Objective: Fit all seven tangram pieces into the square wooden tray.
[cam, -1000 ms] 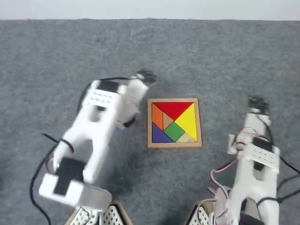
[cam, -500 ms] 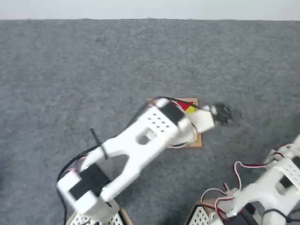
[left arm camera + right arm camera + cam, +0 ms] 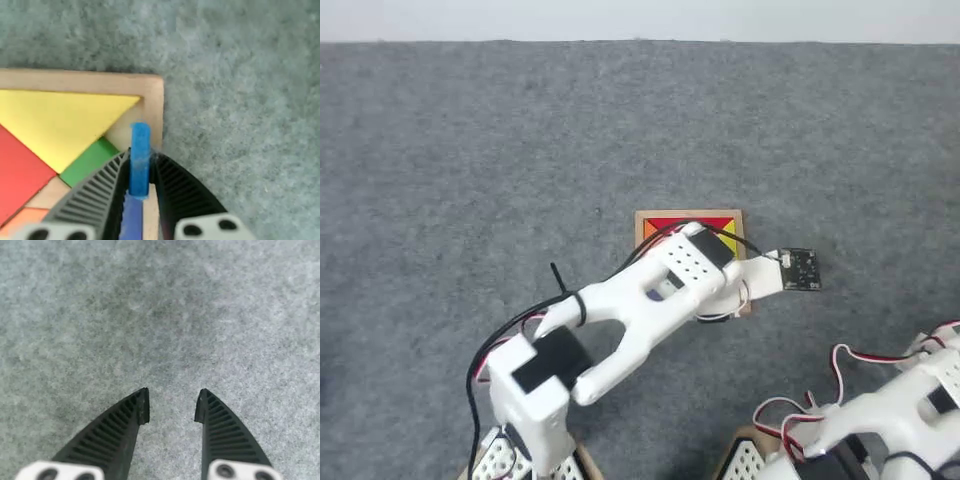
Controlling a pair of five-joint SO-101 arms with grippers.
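While the left jaws are clamped tight on the blue piece (image 3: 140,160), which stands on edge between them and pokes out past their tips, the square wooden tray (image 3: 152,100) lies right under and ahead of them. One corner of its rim sits just beyond the tips. A small patch of bare tray floor (image 3: 121,134) shows beside the blue piece's leading edge, hemmed in by that corner and the yellow triangle (image 3: 60,120). The green piece (image 3: 87,162) lies alongside one jaw, touching the yellow triangle, and the red piece (image 3: 20,175) is farther off on the same side. Whether the blue piece touches the tray floor cannot be told.

In the high view the left arm (image 3: 650,300) is stretched over the tray, hiding most of it.

The right jaws stand partly open with nothing between them, and only the grey worktop (image 3: 160,315) lies below and ahead of their tips.
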